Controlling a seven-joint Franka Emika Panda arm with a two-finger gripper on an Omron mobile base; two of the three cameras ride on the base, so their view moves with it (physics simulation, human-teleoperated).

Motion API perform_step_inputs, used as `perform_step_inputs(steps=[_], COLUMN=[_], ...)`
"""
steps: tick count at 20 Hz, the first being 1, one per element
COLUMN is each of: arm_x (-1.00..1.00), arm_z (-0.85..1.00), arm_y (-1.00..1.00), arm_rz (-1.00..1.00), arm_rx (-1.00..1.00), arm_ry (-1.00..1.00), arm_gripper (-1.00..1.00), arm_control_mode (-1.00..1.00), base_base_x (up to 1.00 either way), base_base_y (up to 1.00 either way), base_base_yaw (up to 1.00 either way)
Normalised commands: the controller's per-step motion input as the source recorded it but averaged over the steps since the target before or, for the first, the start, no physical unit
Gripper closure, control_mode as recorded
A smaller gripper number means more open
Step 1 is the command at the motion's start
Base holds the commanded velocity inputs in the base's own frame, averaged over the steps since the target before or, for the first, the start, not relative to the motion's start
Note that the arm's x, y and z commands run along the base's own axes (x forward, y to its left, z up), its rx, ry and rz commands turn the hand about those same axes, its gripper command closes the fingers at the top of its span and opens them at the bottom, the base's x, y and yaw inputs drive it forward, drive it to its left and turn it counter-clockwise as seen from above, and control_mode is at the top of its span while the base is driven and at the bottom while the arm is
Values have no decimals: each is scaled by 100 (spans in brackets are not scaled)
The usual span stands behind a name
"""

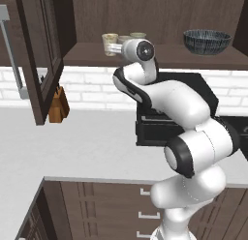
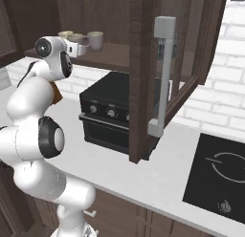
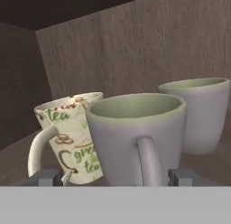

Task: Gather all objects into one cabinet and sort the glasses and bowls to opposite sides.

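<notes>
**A:** What is in front of the gripper?

**B:** Three cups on the shelf of the dark brown wall cabinet. Directly ahead, filling the space between the finger tips, stands a plain grey cup with a pale green inside; its handle faces the hand. Behind it to one side is a pale grey-green cup of much the same shape. On the other side is a cream cup printed with the words "tea" and "green tea" in brown and green, its white handle curving outward.

**A:** Is the gripper holding the grey cup?

**B:** No. The two finger tips stand wide apart, one on each side of the cup's base, with a gap showing between the left tip and the cup wall. Nothing is gripped.

**A:** And the bowl?

**B:** From the left base view, the wide dark bowl with fine pale ribbed streaks sits on the same shelf, well apart from the gripper, at the far end from the cups.

**A:** How does the cabinet stand?

**B:** Open, its tall door with a long grey bar handle swung outward.
</notes>
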Motion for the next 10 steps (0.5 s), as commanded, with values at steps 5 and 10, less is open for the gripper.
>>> perform_step_inputs(steps=[5,10], arm_x=[-53,-98], arm_z=[-3,-1], arm_y=[23,21], arm_rz=[0,0], arm_rx=[0,2], arm_ry=[0,2], arm_gripper=[-100,-100], arm_control_mode=[-100,-100], base_base_x=[0,0], base_base_y=[0,0], base_base_yaw=[0,0])
